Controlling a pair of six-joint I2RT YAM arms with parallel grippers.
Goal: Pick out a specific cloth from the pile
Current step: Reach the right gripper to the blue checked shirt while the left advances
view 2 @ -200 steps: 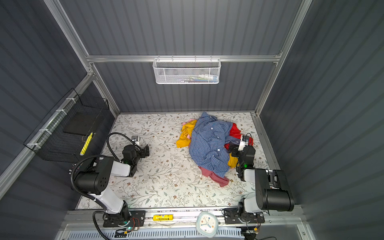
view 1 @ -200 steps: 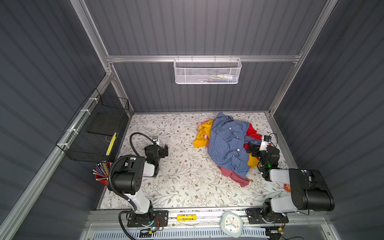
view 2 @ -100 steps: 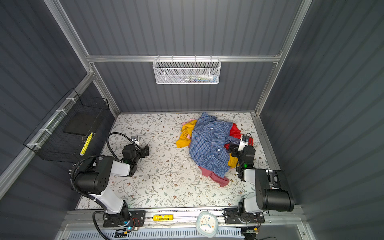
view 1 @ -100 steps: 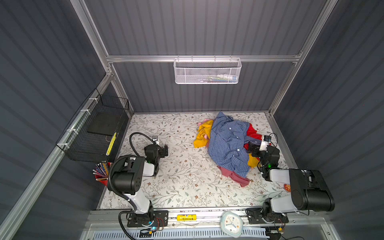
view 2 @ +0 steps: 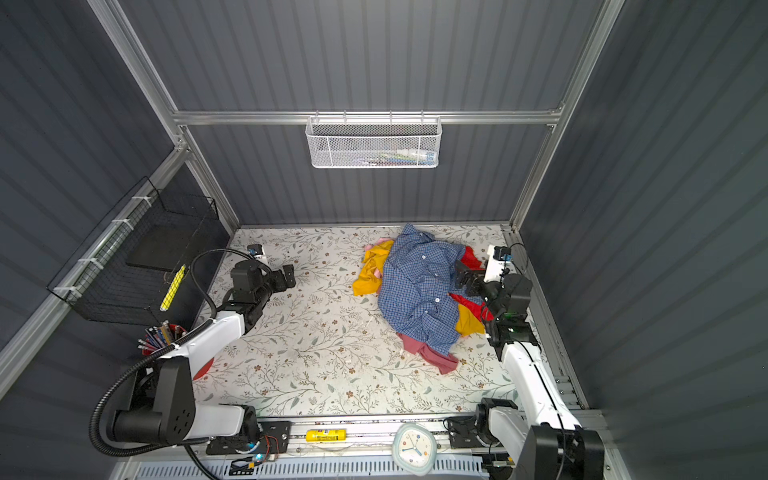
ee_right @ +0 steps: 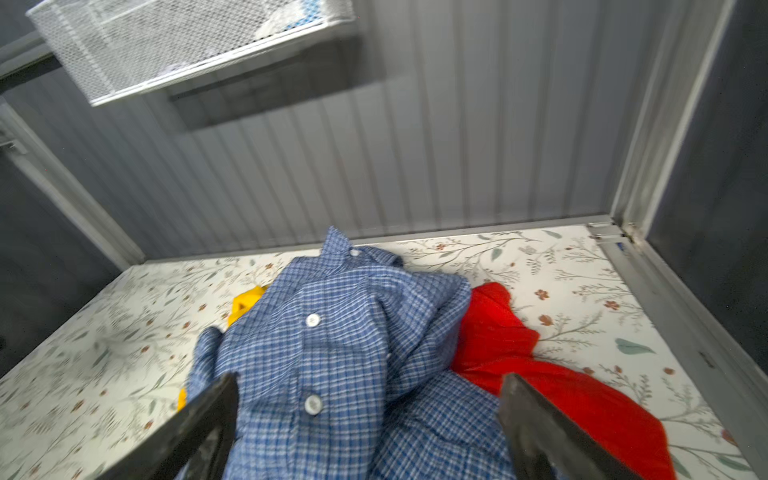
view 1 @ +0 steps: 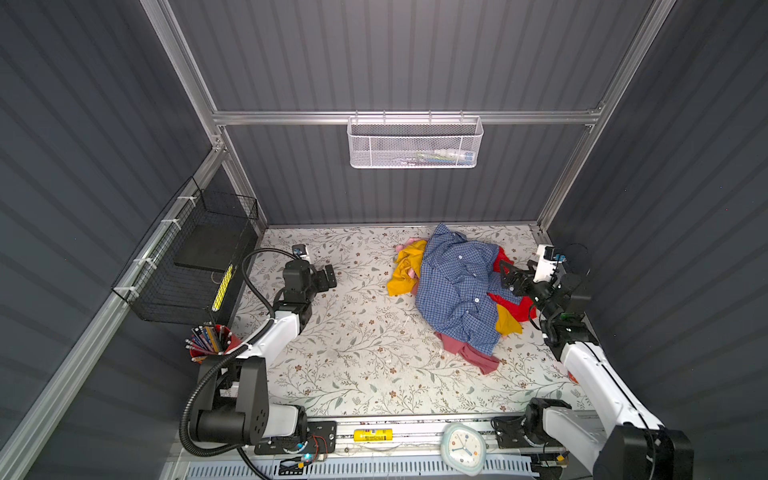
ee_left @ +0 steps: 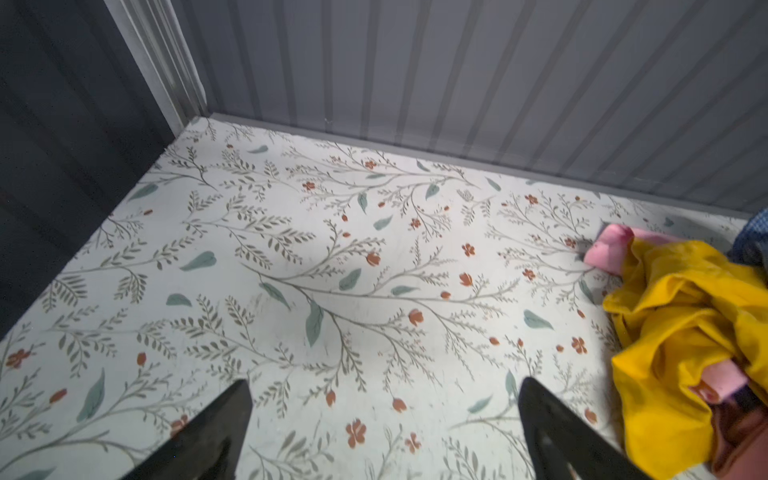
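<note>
Right hand [ee_right: 370, 378], jaws wide, empty, at crumpled blue-and-white checked shirt [ee_right: 332, 299], white buttons [ee_right: 312, 320].

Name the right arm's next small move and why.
Probably move the right gripper left and toward the front over the blue checked shirt, jaws open. Its jaws stand open, still well above the pile, and the shirt lies on top of the pile. The left gripper, also open, is far from it.
</note>
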